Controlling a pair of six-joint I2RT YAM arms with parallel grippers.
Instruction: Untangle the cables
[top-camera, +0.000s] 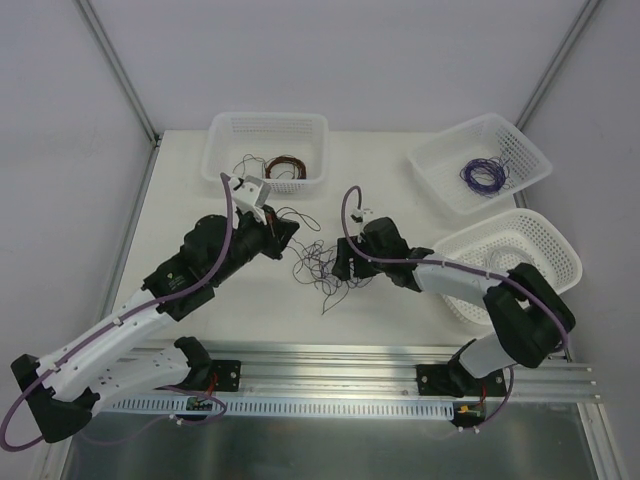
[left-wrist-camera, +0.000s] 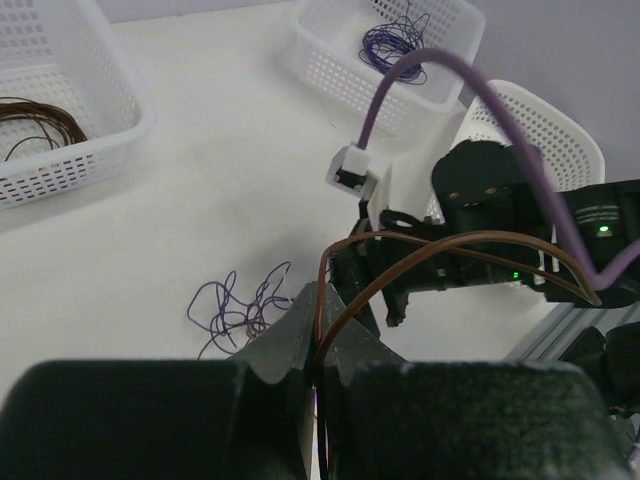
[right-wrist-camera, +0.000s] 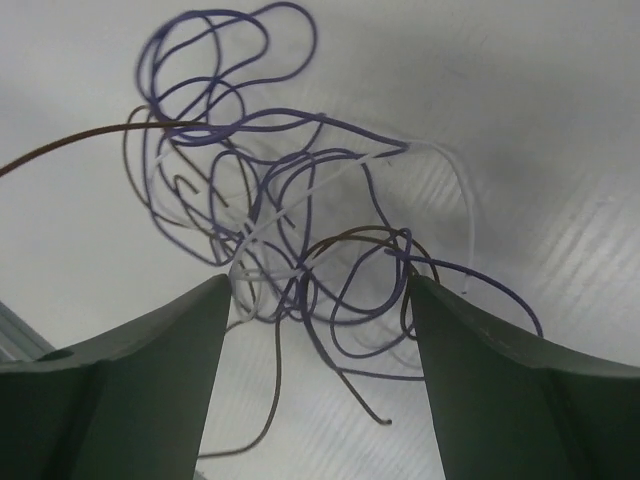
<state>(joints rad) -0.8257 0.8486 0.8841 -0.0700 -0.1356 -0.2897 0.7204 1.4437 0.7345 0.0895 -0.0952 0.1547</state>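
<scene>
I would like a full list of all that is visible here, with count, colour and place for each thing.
cables: one tangled clump; purple, brown, whitish; middle of the table
brown strand: one; brown; leads from the clump to the left gripper
far left basket: one; white; far side of the table
red-brown coil: one; in the far left basket
far right basket: one; white; far right corner
purple coil: one; in the far right basket
near right basket: one; white; right edge; contents unclear
table: one; white
rail: one; silver; near edge
left gripper: one; dark; shut on the brown strand
right gripper: one; dark; open over the clump
</scene>
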